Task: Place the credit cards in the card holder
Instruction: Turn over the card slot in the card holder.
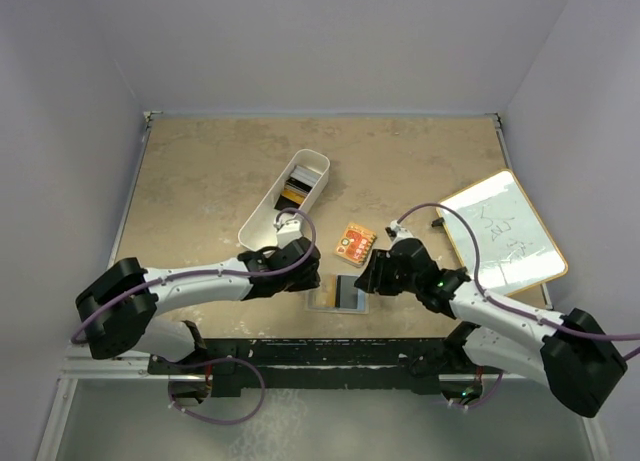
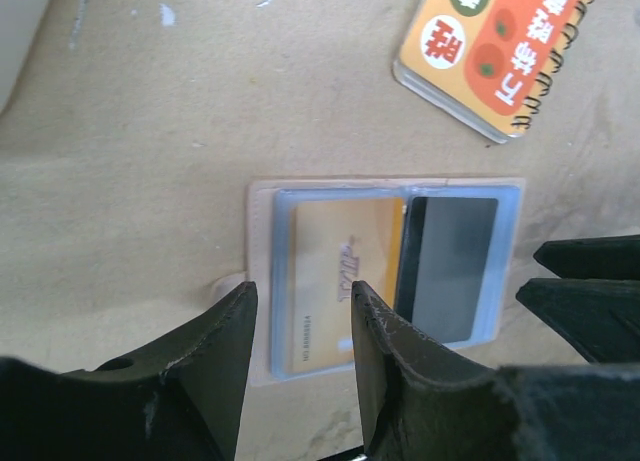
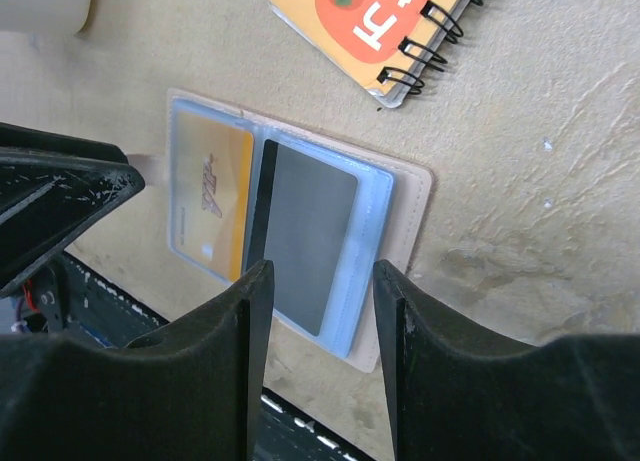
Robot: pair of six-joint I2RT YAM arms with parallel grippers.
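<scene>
Two hands, the left hand (image 1: 302, 269) and the right hand (image 1: 370, 277), are seen from above flanking the card holder (image 1: 337, 293), laid open on the desk (image 1: 200, 181). From the left wrist, that hand is seen spread — nothing gripped — over the sleeved orange-gold card (image 2: 340, 281). From the right wrist, the other is seen open above the grey card (image 3: 310, 231).

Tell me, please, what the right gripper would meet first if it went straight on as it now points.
Probably the grey card sleeved in the open card holder, straight ahead of the right gripper; depth is unclear.
</scene>
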